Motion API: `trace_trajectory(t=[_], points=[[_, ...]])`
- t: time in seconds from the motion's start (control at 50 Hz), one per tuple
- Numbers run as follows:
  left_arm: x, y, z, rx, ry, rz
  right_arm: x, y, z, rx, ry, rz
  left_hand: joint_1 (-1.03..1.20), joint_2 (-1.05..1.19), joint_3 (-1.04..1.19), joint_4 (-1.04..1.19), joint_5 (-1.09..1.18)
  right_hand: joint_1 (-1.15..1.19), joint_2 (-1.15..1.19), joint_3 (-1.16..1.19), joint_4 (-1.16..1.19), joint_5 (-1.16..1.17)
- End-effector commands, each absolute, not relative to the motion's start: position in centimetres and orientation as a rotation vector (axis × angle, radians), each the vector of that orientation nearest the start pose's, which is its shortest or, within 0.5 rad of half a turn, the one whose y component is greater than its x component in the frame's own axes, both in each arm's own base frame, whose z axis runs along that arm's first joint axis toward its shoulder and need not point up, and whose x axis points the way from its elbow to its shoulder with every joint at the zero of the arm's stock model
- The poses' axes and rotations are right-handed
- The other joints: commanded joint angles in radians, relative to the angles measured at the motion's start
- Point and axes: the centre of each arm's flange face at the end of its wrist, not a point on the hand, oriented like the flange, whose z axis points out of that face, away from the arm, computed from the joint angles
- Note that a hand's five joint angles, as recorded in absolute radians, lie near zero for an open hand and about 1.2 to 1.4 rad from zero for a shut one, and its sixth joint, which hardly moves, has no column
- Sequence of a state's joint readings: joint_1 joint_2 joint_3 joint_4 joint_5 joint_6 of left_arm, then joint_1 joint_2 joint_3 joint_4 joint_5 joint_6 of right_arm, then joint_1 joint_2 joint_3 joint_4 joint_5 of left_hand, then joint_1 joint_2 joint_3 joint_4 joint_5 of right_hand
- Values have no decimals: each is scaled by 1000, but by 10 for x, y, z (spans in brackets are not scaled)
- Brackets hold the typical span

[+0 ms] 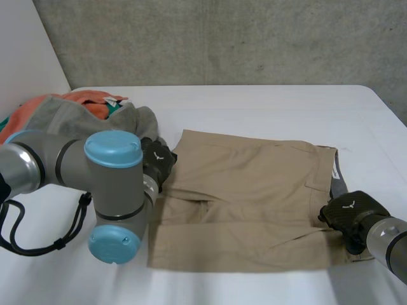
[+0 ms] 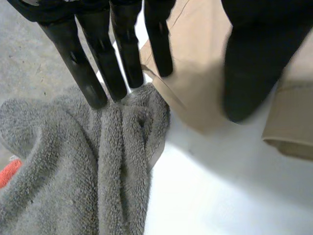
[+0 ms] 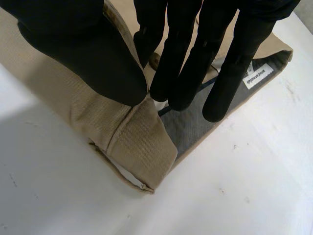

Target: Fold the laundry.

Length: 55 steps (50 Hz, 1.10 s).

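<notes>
The beige twill shorts (image 1: 248, 203) lie flat on the white surface (image 1: 267, 108) between both hands. The right robot hand (image 3: 83, 54) has the waistband corner pinched between thumb and straight fingers (image 3: 186, 73). The left robot hand (image 2: 122, 44) is spread, with its thumb apart over the shorts' hem and its fingertips at the grey terry towel (image 2: 73, 166).

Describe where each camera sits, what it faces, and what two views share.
Head view: between and behind the left arm and right arm, looking down at the table; left hand and right hand at opposite ends of the shorts.
Left wrist view: on the left wrist, looking along its straight fingers at the towel and the shorts' edge.
Right wrist view: on the right wrist, looking along its hand pinching the waistband.
Shared: head and left wrist views both show the towel beside the shorts.
</notes>
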State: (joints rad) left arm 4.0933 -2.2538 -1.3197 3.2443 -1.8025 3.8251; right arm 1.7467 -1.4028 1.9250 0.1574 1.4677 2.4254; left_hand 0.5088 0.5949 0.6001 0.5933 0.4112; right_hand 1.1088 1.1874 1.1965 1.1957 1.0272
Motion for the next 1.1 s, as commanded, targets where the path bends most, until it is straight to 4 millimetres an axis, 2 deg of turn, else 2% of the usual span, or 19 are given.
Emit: trace_trajectory(t=[0.02,0.06,0.16,0.3,0.36,0.44,0.46,0.5,0.52,0.54,0.64,0.68,0.74,0.82,0.88,0.9,0.94,1.02,1.1], points=[[-322,-256,187,1189,1998,-1824,182,-215,162,-1343,2626,-1409,-240,-326,-331,-324,-317,287,209,200,201,194],[-312,-241,202,1153,2061,-1837,182,-215,162,-1343,2625,-1407,-219,-305,-310,-304,-296,287,209,200,201,194],[-288,-200,217,1122,2301,-1770,182,-216,163,-1341,2622,-1416,-172,-258,-263,-257,-249,287,209,200,201,194],[-271,-137,200,1322,2616,-1476,183,-219,166,-1280,2622,-1447,-128,-214,-219,-213,-205,287,209,200,201,194],[-270,-131,187,1362,2644,-1418,183,-220,167,-1266,2622,-1453,-128,-214,-219,-212,-205,287,209,200,201,194],[-277,-139,170,1363,2629,-1441,183,-219,167,-1265,2623,-1453,-105,-191,-196,-189,-182,287,209,200,201,194],[-280,-145,161,1350,2621,-1453,183,-220,167,-1264,2622,-1455,3,-83,-88,-81,-74,287,209,200,201,194],[-284,-153,155,1333,2607,-1477,183,-220,167,-1261,2624,-1455,256,169,164,171,179,287,209,200,201,194],[-289,-162,153,1299,2574,-1527,183,-220,168,-1261,2622,-1460,672,586,581,588,595,287,209,200,201,194],[-292,-170,156,1260,2547,-1578,183,-222,169,-1260,2618,-1471,885,799,794,801,808,287,209,200,201,194],[-307,-199,176,1101,2410,-1826,186,-234,180,-1250,2582,-1573,887,801,796,803,810,287,209,200,201,194],[-319,-214,184,1053,2345,-1960,189,-245,190,-1233,2537,-1684,887,801,796,803,810,287,209,200,201,194],[-335,-237,192,1021,2234,-2101,194,-274,207,-1138,2455,-1885,887,801,796,803,810,287,209,200,201,194],[-353,-266,185,1047,2115,-2138,199,-304,197,-1064,2463,-1902,887,801,796,803,810,287,209,200,201,194],[-352,-259,174,1124,2172,-2010,198,-310,181,-1048,2559,-1813,887,801,796,803,810,287,209,200,201,194],[-348,-250,171,1154,2231,-1940,197,-309,180,-1048,2571,-1801,461,374,369,376,384,287,209,200,201,194],[-342,-239,171,1160,2315,-1867,195,-302,171,-1054,2603,-1751,-76,-162,-167,-160,-153,287,209,200,201,194],[-326,-211,183,1072,2539,-1759,196,-289,174,-1066,2568,-1757,-90,-176,-181,-174,-167,287,209,200,201,194],[-316,-198,183,1039,2628,-1683,194,-281,183,-1067,2525,-1786,-75,-161,-167,-160,-152,287,209,200,201,194]])
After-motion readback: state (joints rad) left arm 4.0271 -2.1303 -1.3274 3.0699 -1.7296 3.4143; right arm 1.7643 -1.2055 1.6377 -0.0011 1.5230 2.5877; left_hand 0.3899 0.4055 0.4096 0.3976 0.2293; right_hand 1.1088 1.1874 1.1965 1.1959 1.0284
